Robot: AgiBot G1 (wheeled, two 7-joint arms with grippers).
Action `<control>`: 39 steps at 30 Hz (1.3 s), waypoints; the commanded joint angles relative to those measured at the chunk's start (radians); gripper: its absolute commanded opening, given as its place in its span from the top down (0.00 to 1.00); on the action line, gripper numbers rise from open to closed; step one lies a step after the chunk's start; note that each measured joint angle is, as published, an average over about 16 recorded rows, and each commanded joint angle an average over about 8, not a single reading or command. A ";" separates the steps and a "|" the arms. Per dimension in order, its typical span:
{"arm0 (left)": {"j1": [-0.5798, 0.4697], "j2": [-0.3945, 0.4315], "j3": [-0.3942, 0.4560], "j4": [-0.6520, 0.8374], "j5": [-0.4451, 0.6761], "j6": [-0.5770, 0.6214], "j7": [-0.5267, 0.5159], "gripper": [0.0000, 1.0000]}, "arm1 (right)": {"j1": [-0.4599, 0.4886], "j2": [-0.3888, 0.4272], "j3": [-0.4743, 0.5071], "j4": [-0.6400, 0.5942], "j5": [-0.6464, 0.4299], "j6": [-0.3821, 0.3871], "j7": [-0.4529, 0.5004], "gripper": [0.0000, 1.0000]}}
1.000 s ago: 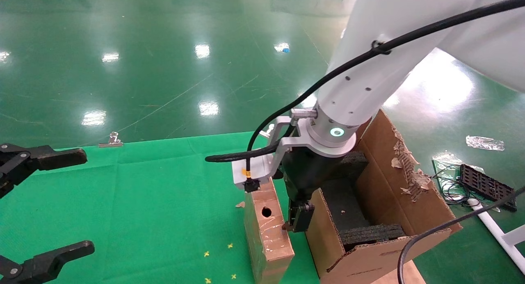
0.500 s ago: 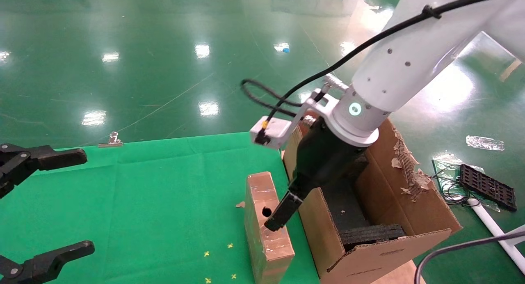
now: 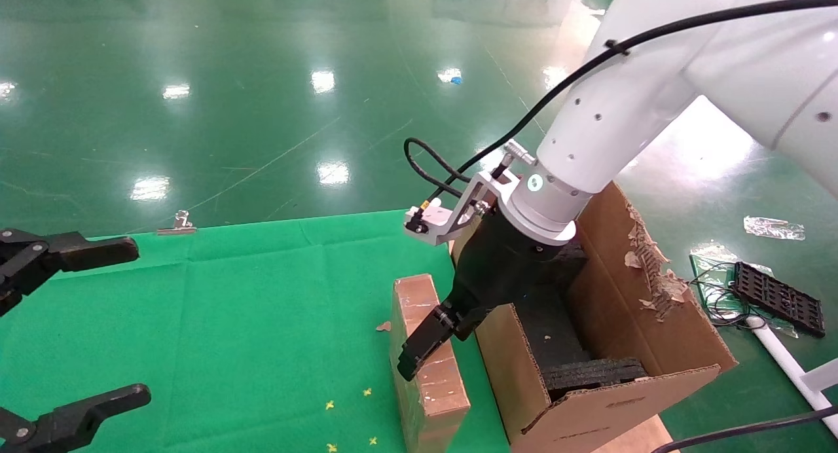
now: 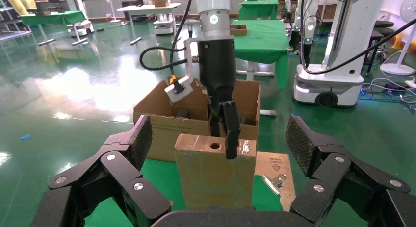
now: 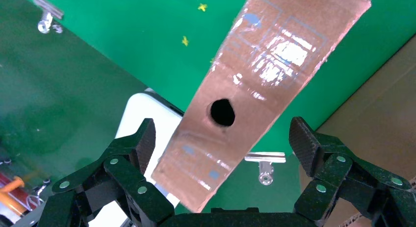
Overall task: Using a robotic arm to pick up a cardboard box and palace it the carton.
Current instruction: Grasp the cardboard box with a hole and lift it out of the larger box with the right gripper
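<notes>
One cardboard box (image 3: 429,361) stands beside one carton (image 3: 609,348) at the worktop's (image 3: 229,322) right edge; right hand (image 5: 221,138), fingers apart, hovers just above the box; left hand (image 4: 216,153) parked, open

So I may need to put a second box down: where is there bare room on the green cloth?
The widest bare stretch of green cloth lies between the left pincer and the cardboard box. It is crowded on the right, where the right pincer stands open over the box, close beside the carton.
</notes>
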 commanded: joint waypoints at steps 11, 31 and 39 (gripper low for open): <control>0.000 0.000 0.001 0.000 -0.001 0.000 0.000 0.19 | -0.019 -0.054 -0.039 -0.053 -0.013 0.008 -0.016 0.98; 0.000 -0.001 0.002 0.000 -0.001 -0.001 0.001 1.00 | -0.014 -0.047 -0.077 -0.024 -0.026 0.016 0.001 1.00; -0.001 -0.001 0.003 0.000 -0.002 -0.001 0.001 1.00 | 0.002 -0.012 -0.065 0.018 -0.025 0.048 -0.034 1.00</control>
